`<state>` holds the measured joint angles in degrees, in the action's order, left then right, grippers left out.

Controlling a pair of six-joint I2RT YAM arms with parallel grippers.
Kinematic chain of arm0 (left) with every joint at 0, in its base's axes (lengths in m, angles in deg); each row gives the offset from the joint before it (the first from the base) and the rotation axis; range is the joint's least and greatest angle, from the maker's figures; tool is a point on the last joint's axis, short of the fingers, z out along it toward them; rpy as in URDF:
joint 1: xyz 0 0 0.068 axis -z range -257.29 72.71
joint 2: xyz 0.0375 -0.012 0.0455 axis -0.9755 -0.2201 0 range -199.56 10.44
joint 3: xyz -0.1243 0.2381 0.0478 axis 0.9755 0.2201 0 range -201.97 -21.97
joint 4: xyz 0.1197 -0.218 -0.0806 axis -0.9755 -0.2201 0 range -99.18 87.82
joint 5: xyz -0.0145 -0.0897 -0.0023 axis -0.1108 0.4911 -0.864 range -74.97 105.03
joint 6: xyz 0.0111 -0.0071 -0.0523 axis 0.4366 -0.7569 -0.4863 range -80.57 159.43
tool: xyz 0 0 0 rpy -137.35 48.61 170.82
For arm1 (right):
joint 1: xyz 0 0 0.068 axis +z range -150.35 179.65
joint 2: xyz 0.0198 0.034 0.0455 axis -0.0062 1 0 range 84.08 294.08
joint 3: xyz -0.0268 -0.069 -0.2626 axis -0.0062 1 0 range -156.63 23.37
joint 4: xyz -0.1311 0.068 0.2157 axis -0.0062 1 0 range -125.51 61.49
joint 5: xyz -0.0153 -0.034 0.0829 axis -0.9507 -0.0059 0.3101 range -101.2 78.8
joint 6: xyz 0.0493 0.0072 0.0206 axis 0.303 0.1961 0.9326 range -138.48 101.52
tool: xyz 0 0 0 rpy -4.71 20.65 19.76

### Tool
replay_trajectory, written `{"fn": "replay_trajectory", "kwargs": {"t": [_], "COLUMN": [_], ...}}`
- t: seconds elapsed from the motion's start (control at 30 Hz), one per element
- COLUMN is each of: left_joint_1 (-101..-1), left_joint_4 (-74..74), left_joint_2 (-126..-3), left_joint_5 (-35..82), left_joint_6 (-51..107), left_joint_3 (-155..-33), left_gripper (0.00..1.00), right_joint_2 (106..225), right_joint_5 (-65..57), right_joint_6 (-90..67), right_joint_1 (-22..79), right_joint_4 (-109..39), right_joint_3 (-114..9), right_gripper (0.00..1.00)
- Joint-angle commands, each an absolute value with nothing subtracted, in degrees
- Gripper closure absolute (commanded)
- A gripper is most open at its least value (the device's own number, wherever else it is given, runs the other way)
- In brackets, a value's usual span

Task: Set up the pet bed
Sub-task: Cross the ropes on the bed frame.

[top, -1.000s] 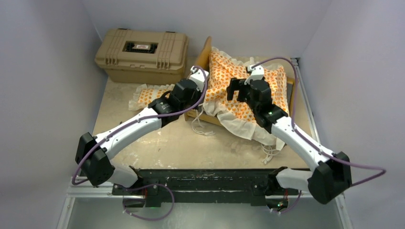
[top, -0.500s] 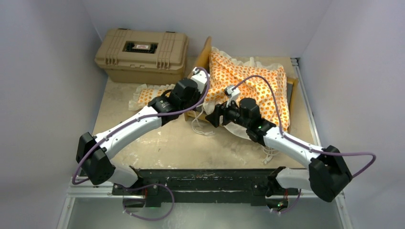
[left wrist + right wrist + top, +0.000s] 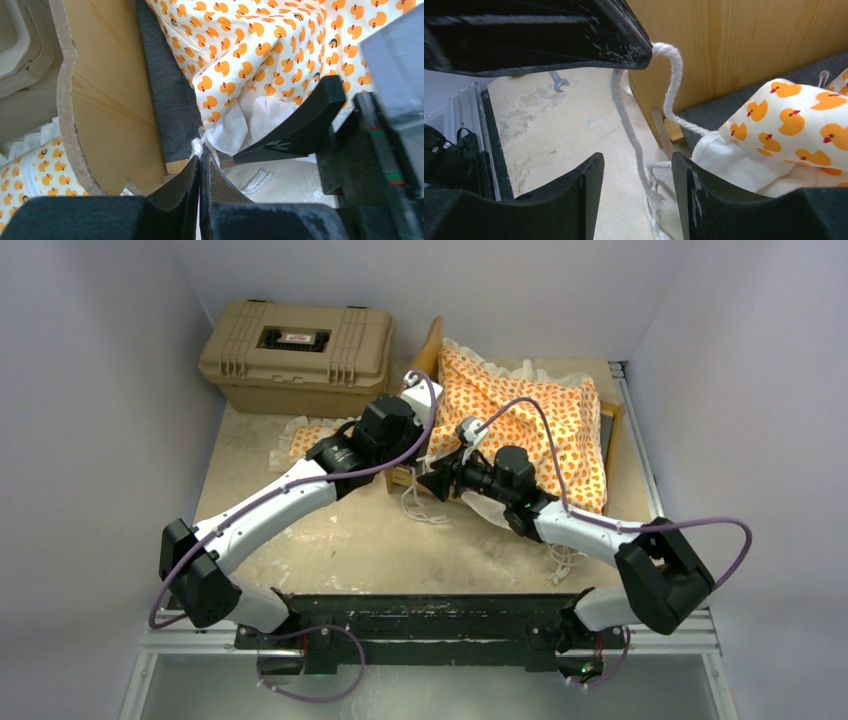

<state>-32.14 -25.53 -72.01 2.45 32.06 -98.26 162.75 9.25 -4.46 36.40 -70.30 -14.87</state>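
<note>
The pet bed's light-wood frame (image 3: 432, 340) stands at the back with its scalloped headboard (image 3: 107, 95) to the left. The duck-print mattress cushion (image 3: 520, 410) lies crumpled across it, white ruffle hanging over the near side. The matching pillow (image 3: 315, 437) lies on the table left of the headboard. My left gripper (image 3: 199, 159) is shut on a white tie cord (image 3: 196, 146) at the bed's near-left corner. My right gripper (image 3: 636, 162) is open right beside it. The cord (image 3: 626, 115) hangs from the left finger (image 3: 574, 40) down between the right jaws, touching neither.
A tan plastic hard case (image 3: 297, 350) stands at the back left. A small wrench (image 3: 558, 80) lies on the tabletop. More loose white cords (image 3: 565, 560) trail off the cushion near the right arm. Walls close in the table on three sides.
My right arm swung down from above the cushion, leftward, to the bed's near-left corner, and its jaws narrowed. The left gripper stayed shut on the cord, shifting slightly.
</note>
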Motion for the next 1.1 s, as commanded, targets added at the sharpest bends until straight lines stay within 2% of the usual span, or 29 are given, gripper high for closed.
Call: {"fn": "replay_trajectory", "kwargs": {"t": [0.0, 0.17, 0.3, 0.33, 0.4, 0.47, 0.5, 0.57, 0.67, 0.77, 0.9, 1.07], "left_joint_1": [-32.2, -32.1, -32.1, -32.1, -32.1, -32.1, -32.1, -32.1, -32.1, -32.1, -32.1, -32.2], "left_joint_4": [-23.4, -22.9, -22.4, -22.3, -22.1, -22.0, -22.0, -22.1, -22.0, -20.6, -17.1, -15.0], "left_joint_2": [-71.9, -72.0, -72.0, -72.0, -71.9, -71.9, -71.9, -71.7, -70.6, -67.4, -61.2, -52.7], "left_joint_5": [4.3, 5.0, 5.3, 5.4, 5.5, 5.2, 4.8, 3.5, -0.1, -4.5, -10.5, -18.5], "left_joint_6": [30.3, 29.8, 29.3, 29.2, 29.1, 29.1, 29.1, 29.0, 28.7, 28.0, 25.5, 18.1], "left_joint_3": [-100.5, -100.3, -100.2, -100.2, -100.2, -100.2, -100.3, -100.4, -100.3, -98.4, -92.1, -81.0], "left_gripper": [1.00, 1.00, 1.00, 1.00, 1.00, 1.00, 1.00, 0.98, 0.72, 0.58, 0.51, 0.48], "right_joint_2": [165.8, 169.0, 171.1, 171.5, 171.8, 170.8, 170.0, 168.3, 164.9, 161.9, 159.6, 158.3], "right_joint_5": [12.0, 12.8, 13.1, 13.0, 12.8, 12.9, 12.9, 13.0, 12.5, 11.3, 10.7, 10.9], "right_joint_6": [-4.7, -3.8, -4.0, -4.1, -4.1, -4.1, -3.9, -4.0, -4.2, -4.5, -4.8, -4.3], "right_joint_1": [36.7, 37.3, 37.7, 37.7, 37.8, 37.8, 37.8, 37.8, 37.8, 37.7, 37.8, 37.8], "right_joint_4": [-78.5, -81.6, -81.9, -81.9, -81.6, -80.9, -80.3, -79.0, -76.5, -74.7, -72.6, -72.0], "right_joint_3": [-16.1, -16.8, -18.3, -18.6, -18.8, -18.9, -19.0, -19.2, -20.0, -20.4, -21.1, -21.2], "right_gripper": [0.45, 0.47, 0.56, 0.60, 0.75, 0.97, 1.00, 1.00, 1.00, 1.00, 1.00, 1.00]}}
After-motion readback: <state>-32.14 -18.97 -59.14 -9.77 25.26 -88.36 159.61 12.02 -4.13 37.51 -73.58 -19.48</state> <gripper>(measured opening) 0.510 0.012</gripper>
